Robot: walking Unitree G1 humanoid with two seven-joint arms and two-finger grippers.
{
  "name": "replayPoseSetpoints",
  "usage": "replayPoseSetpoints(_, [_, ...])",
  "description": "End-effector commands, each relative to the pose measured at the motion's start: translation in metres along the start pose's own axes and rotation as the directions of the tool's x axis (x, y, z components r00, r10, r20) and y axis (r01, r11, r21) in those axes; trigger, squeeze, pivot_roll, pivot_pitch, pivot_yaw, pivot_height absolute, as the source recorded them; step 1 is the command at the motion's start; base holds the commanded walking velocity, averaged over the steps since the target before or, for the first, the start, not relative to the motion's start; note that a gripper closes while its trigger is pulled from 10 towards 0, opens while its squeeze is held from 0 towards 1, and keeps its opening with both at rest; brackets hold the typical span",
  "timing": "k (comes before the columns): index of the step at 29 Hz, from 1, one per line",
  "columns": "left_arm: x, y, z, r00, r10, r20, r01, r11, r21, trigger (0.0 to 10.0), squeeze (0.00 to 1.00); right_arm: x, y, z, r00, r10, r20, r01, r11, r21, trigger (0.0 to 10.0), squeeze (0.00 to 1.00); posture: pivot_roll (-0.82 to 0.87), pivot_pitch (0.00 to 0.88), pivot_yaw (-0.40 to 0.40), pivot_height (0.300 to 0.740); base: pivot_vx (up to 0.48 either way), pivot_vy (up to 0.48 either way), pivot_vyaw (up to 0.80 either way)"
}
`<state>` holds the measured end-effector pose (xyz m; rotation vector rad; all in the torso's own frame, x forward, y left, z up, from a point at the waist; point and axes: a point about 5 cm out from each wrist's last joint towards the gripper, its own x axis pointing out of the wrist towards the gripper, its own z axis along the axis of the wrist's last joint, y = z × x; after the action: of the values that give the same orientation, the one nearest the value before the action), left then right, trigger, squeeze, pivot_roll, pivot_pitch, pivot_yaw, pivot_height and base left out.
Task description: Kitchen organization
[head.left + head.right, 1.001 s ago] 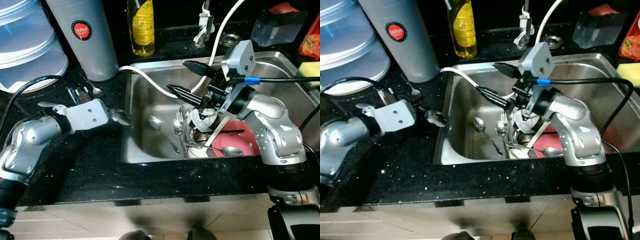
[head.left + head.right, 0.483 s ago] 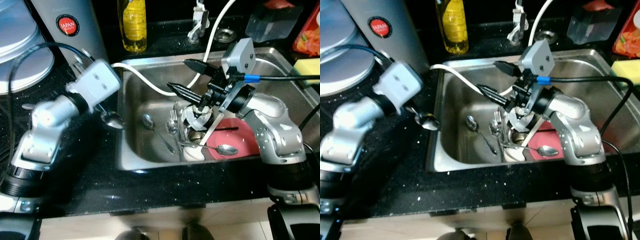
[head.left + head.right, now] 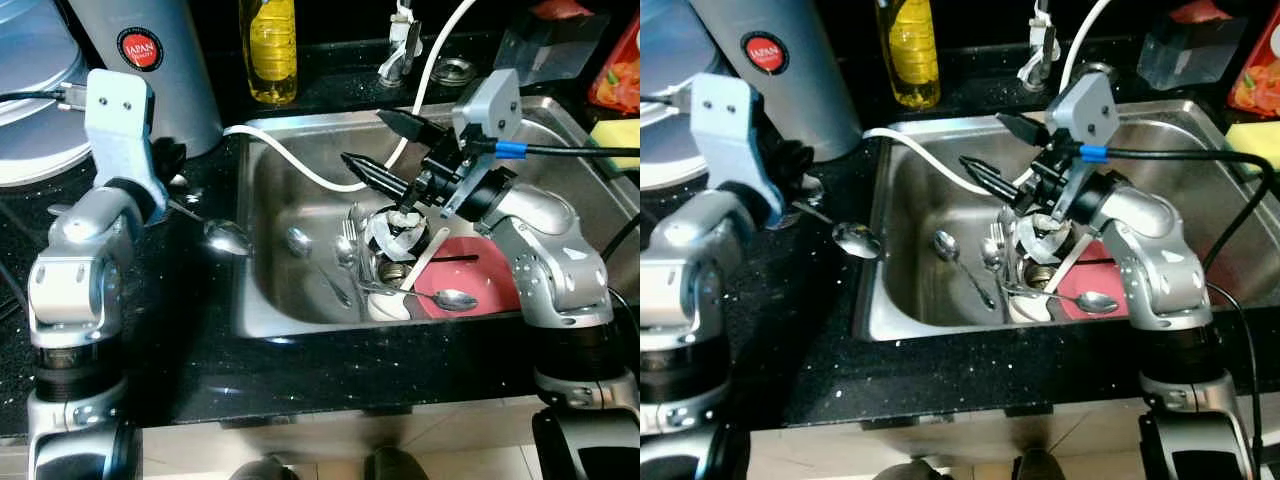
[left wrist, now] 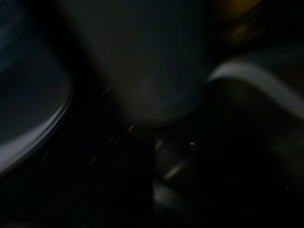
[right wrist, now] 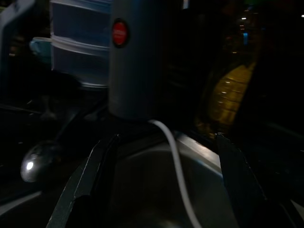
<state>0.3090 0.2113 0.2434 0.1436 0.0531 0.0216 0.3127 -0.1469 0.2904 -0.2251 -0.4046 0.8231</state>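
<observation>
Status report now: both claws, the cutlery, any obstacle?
Right claw open above sink. Left claw up by grey canister. Spoon on counter edge. White hose crosses sink.

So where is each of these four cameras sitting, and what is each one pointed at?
Left and right eye views: on the head, looking down at the sink; both silver arms show.
Left wrist view: on the left arm, dark and blurred, facing the grey canister.
Right wrist view: on the right arm, looking along its two black fingers across the sink.
Shared: the canister, the white hose and the spoon on the counter.

A home kitchen: steel sink (image 3: 290, 210) holding cutlery (image 3: 340, 250), set in black countertop (image 3: 200, 350).
</observation>
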Motion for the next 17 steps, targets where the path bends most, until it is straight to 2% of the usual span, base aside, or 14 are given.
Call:
replayPoseSetpoints(1, [-0.003, 0.018, -0.010, 0.994, 0.096, -0.048, -0.095, 0.995, 0.032, 10.0, 1.00, 0.002, -0.003, 0.004, 1.000, -0.020, 0.021, 0.020, 1.000, -0.010, 10.0, 0.00, -0.05, 0.085, 0.085, 0.740, 0.000, 0.000, 0.00])
replayPoseSetpoints(11, [-0.004, 0.023, -0.016, 0.977, 0.176, -0.116, -0.173, 0.984, 0.042, 10.0, 1.00, 0.002, -0.009, -0.002, 0.990, -0.138, 0.007, 0.139, 0.990, -0.007, 10.0, 0.00, -0.07, 0.084, 0.112, 0.740, 0.000, 0.000, 0.00])
replayPoseSetpoints(13, [0.000, 0.027, -0.019, 0.969, 0.197, -0.149, -0.199, 0.980, 0.006, 10.0, 1.00, 0.002, -0.008, -0.002, 0.987, -0.162, 0.010, 0.162, 0.987, -0.006, 10.0, 0.00, -0.08, 0.079, 0.115, 0.740, 0.000, 0.000, 0.00])
replayPoseSetpoints(14, [0.001, 0.029, -0.023, 0.962, 0.213, -0.170, -0.220, 0.975, -0.027, 10.0, 0.00, 0.002, -0.006, -0.002, 0.986, -0.164, 0.013, 0.164, 0.987, -0.002, 10.0, 0.00, -0.09, 0.092, 0.116, 0.740, 0.000, 0.000, 0.00])
replayPoseSetpoints(17, [0.004, 0.030, -0.028, 0.946, 0.253, -0.200, -0.272, 0.960, -0.071, 10.0, 0.00, 0.004, -0.006, -0.003, 0.986, -0.168, 0.013, 0.168, 0.986, 0.002, 10.0, 0.00, -0.09, 0.096, 0.120, 0.740, 0.000, 0.000, 0.00])
